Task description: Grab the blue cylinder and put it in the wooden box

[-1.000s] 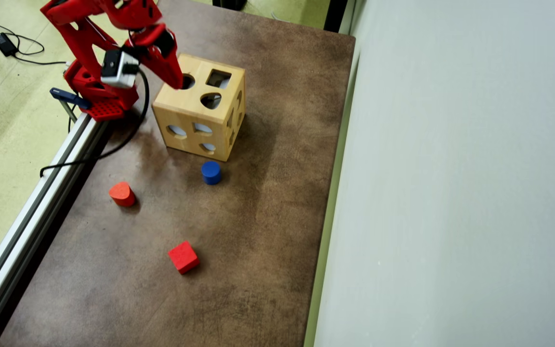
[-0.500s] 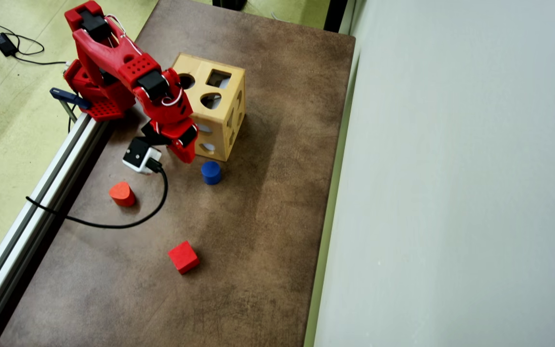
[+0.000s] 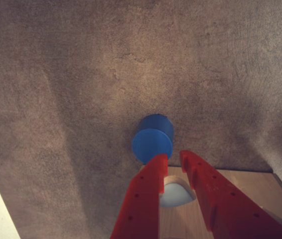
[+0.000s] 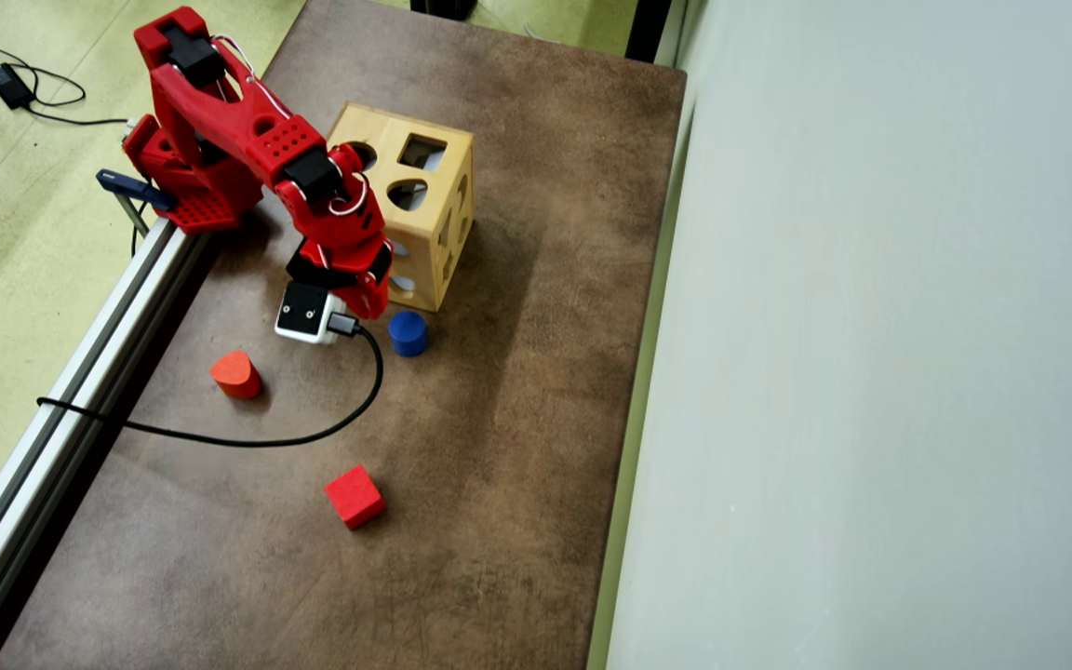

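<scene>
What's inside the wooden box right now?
Nothing visible: the box's cut-outs show only dark or pale interior in the overhead view. Most of the inside is hidden. The blue cylinder stands outside.

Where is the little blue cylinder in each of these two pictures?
Wrist view: the blue cylinder stands on the brown table just below the picture's middle, right beyond the tips of the red pincer.
Overhead view: the blue cylinder is left of centre, upper half, by the near corner of the wooden box.
Shared landmark: the wooden box, seen beneath the pincer in the wrist view.
</scene>
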